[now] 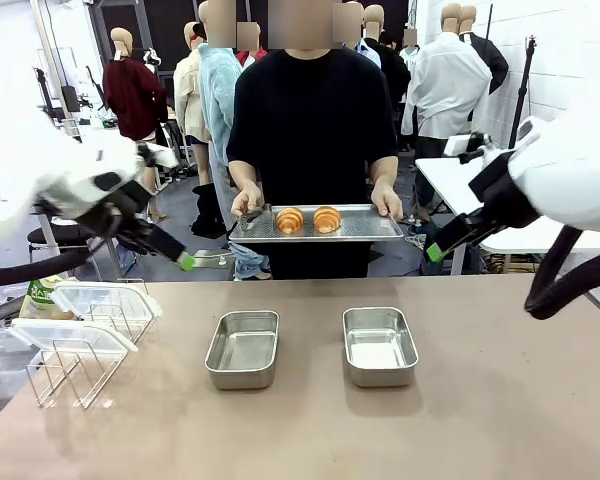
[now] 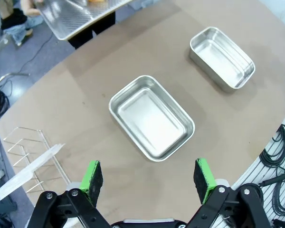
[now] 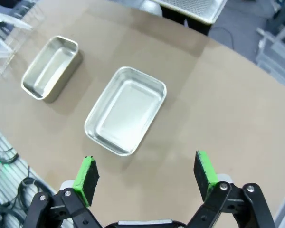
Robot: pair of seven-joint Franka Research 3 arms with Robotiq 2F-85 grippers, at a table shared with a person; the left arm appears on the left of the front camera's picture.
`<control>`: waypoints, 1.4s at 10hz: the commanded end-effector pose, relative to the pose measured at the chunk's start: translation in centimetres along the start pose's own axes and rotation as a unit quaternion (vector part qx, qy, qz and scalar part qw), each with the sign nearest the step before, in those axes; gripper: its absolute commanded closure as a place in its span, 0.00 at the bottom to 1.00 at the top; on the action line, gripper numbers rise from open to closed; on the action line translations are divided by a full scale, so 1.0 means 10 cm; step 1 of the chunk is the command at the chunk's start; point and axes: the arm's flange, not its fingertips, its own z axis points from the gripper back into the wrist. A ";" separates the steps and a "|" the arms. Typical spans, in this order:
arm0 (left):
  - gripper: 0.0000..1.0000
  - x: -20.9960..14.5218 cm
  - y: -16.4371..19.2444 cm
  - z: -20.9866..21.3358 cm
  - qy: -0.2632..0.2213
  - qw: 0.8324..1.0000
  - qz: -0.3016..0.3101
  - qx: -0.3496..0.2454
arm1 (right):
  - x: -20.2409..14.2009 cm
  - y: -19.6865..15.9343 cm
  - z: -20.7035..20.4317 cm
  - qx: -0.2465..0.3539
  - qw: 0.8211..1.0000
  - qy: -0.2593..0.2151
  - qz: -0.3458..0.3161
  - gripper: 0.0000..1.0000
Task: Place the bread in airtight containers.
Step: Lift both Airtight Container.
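Pickup pending: rolls [image 1: 290, 220] on person's tray [image 1: 365, 230], tins [image 1: 242, 348] empty on bench [image 1: 480, 420]; left tool [image 2: 146, 173], right tool [image 3: 145, 166] spread wide. Next: grasp roll.

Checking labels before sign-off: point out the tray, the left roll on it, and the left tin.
Tray [image 1: 370, 227], front view, bare surface near its right end.
Left roll [image 1: 290, 220], front view, middle of its crust.
Left tin [image 1: 242, 350], front view, bare floor.

On a brown table [image 1: 460, 430], the left tin [image 1: 242, 349] and the right tin [image 1: 380, 346] sit empty, side by side but apart; a wire rack [image 1: 75, 365] stands near its left edge.
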 end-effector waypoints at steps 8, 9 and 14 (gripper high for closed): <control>0.00 0.22 -0.14 -0.30 0.136 0.987 0.084 -0.006 | 0.27 0.23 -0.42 -0.048 0.997 0.059 -0.033 0.00; 0.00 0.20 -0.13 -0.45 0.160 0.980 0.116 0.006 | 0.28 0.25 -0.56 -0.066 0.992 0.087 -0.060 0.00; 0.00 0.50 -0.36 -1.15 0.202 0.962 0.175 0.051 | 0.25 0.21 -1.19 -0.060 0.964 0.178 -0.189 0.00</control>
